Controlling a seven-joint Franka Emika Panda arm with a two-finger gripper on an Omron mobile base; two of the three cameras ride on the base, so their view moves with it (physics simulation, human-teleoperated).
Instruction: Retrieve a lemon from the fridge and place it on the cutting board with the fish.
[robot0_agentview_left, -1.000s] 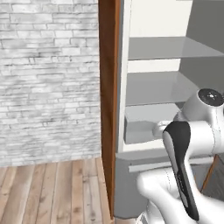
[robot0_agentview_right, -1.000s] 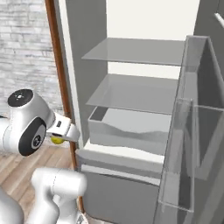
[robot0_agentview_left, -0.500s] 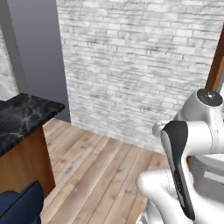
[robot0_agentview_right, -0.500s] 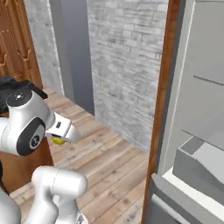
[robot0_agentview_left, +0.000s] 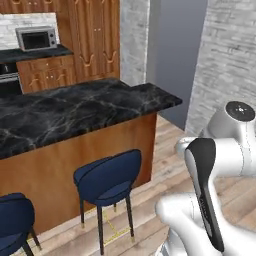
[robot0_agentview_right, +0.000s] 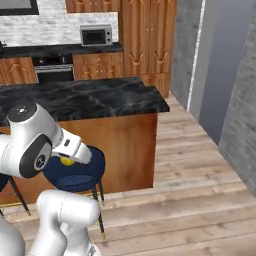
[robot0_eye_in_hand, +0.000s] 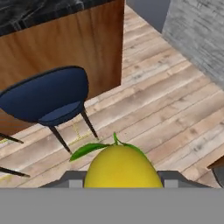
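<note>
The lemon (robot0_eye_in_hand: 123, 167) is gripped in the gripper (robot0_eye_in_hand: 120, 177), with the jaws closed on its two sides; in the hand view it is seen as a bright yellow fruit with a green leaf at its top, low in the middle of the picture. In the right base view the lemon (robot0_agentview_right: 66, 160) is seen as a small yellow spot tucked under the white hand of the arm, held in the air in front of the island counter (robot0_agentview_right: 95, 102) and not resting on anything.

Everything else is placed relative to that island counter, which has a black marbled top and a brown wood front. A dark blue stool (robot0_eye_in_hand: 46, 97) on thin dark legs is seen just before the counter's wood front, below and beyond the held lemon in the hand view. In the left base view two such stools are lined up along the front, one (robot0_agentview_left: 109, 177) near the counter's corner and a second (robot0_agentview_left: 15, 220) further along, cut by the picture edge. Light wood plank flooring (robot0_agentview_right: 190, 175) is spread around the counter. Behind the counter, brown wood cabinets (robot0_agentview_right: 145, 35) are seen, and a grey microwave (robot0_agentview_right: 96, 35) is set on a dark back worktop. A grey brick wall (robot0_agentview_left: 227, 55) is seen off the counter's end.
</note>
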